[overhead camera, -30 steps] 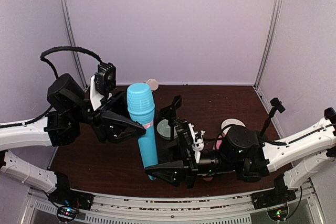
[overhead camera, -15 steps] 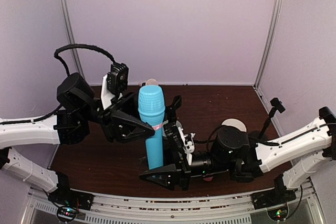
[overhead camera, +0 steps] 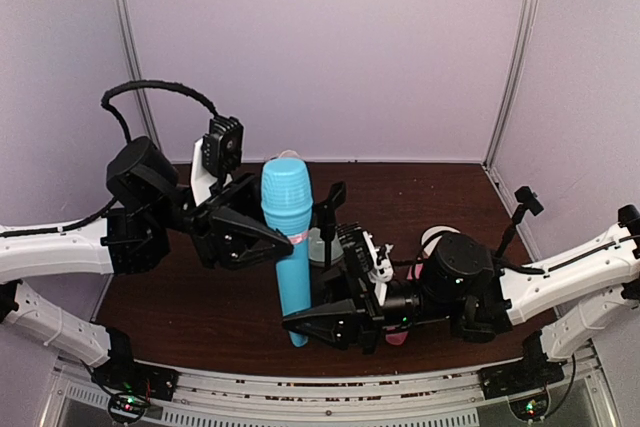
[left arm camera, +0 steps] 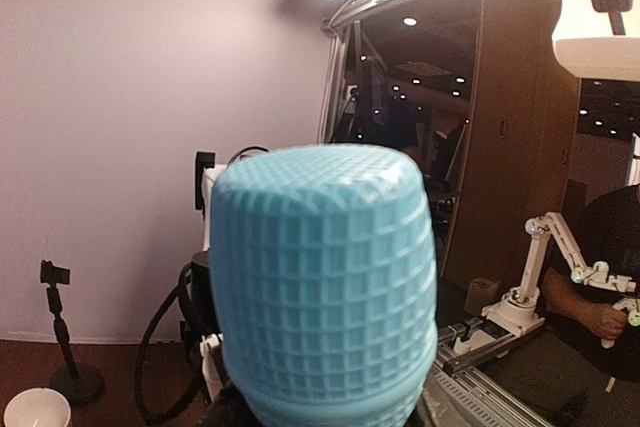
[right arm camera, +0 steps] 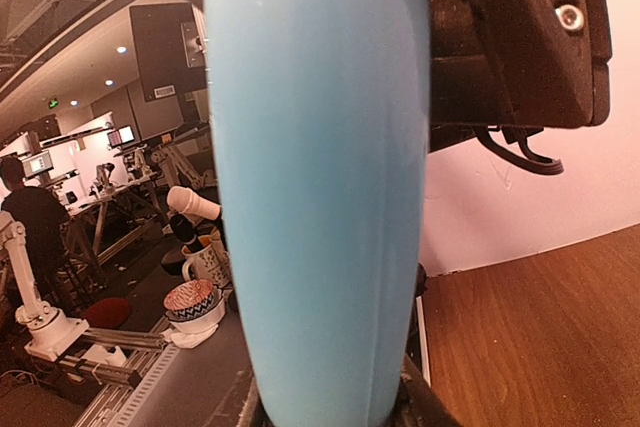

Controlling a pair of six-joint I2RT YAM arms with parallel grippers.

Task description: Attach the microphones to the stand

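Lifted slightly since the earlier frame, the right end effector (overhead camera: 308, 292) brackets the sky-blue microphone (overhead camera: 290, 267) low on its handle; I cannot tell whether it pinches. Left end effector (overhead camera: 272, 243) pinches it below the head, upright at frame centre. Stand (overhead camera: 328, 207) looks unfilled; attaching remains.

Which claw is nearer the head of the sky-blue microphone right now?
Left. The left claw grips the sky-blue microphone just below its head. The right claw is down around the handle's lower end, far from the head.
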